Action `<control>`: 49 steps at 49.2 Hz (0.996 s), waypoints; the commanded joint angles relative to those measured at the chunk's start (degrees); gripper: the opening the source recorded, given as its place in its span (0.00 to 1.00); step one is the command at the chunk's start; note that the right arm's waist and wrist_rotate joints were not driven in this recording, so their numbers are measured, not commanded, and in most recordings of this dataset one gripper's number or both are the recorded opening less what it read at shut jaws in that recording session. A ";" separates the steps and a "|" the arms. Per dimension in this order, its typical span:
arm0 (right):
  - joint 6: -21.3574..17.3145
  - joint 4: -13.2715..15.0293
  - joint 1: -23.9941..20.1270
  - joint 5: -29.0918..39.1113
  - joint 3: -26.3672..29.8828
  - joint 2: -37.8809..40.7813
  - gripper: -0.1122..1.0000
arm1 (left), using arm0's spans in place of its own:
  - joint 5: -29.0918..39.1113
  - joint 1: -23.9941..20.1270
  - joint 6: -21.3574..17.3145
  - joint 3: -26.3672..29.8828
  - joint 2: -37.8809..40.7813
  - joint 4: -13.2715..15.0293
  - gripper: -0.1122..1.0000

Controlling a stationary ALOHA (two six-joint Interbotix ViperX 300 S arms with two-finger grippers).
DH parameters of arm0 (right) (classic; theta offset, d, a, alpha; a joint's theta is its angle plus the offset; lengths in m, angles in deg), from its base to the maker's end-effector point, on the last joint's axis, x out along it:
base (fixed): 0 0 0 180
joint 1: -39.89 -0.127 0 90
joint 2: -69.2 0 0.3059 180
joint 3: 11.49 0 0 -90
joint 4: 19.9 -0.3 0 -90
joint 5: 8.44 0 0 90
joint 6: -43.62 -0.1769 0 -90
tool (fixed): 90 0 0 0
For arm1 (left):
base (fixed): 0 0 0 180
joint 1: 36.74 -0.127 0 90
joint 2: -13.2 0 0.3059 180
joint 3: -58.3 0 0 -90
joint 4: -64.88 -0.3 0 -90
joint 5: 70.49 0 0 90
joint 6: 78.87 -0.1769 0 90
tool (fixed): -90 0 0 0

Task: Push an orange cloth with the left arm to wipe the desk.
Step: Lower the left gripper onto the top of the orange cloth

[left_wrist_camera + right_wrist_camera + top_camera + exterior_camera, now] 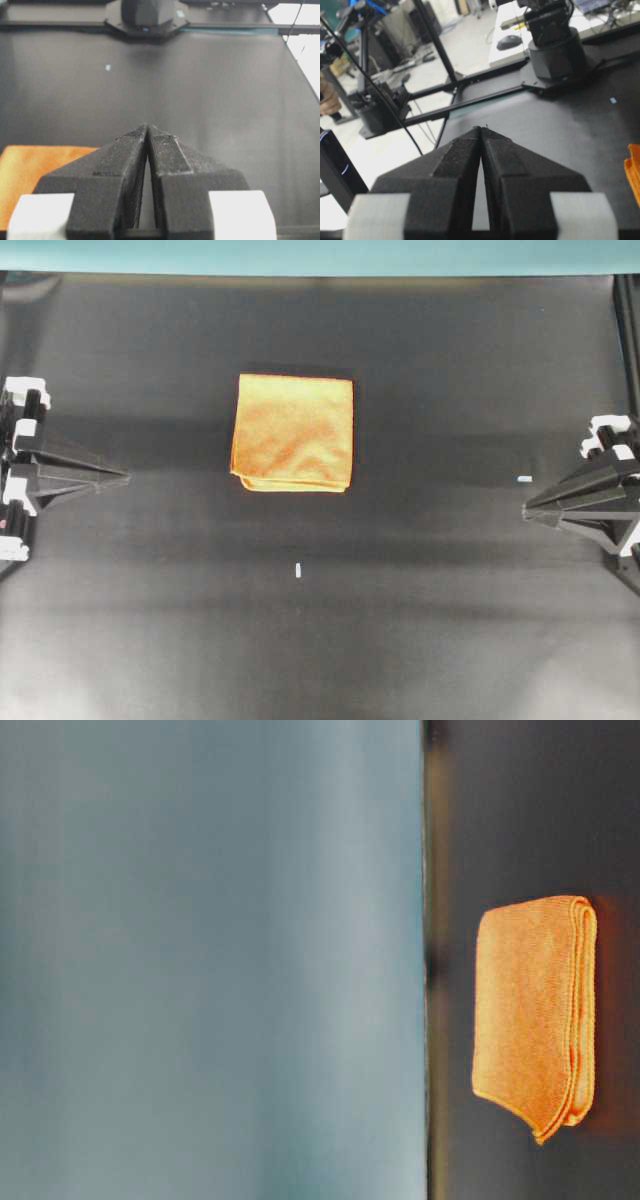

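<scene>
The orange cloth (293, 433) lies folded flat on the black desk (320, 620), a little above the middle of the overhead view. It also shows in the table-level view (535, 1015), at the left edge of the left wrist view (30, 172) and at the right edge of the right wrist view (634, 172). My left gripper (126, 477) is shut and empty at the left edge, well short of the cloth. My right gripper (526, 508) is shut and empty at the right edge, far from the cloth.
Small white tape marks lie on the desk, one below the cloth (299, 569) and one near the right gripper (525, 479). A teal strip (320, 255) runs along the desk's far edge. The opposite arm's base (146, 17) stands across the desk.
</scene>
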 commanded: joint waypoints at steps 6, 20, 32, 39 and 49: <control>0.09 -0.09 0.00 -0.79 1.05 0.00 0.19 | -0.97 -0.79 -0.09 0.53 6.06 -2.37 0.16; 0.09 -0.09 0.00 0.18 0.97 0.09 0.10 | -6.68 -6.86 -0.09 4.92 21.71 -2.37 0.10; 0.09 -0.09 0.09 1.32 0.79 0.18 0.10 | -10.55 -11.07 -0.70 10.99 35.16 -2.37 0.10; 0.09 -0.09 0.00 1.41 0.53 0.26 0.10 | -15.73 -13.27 -0.62 14.68 42.71 -2.37 0.16; 0.09 -0.09 0.00 1.41 0.53 0.35 0.10 | -16.87 -16.08 1.32 20.74 51.86 -2.37 0.65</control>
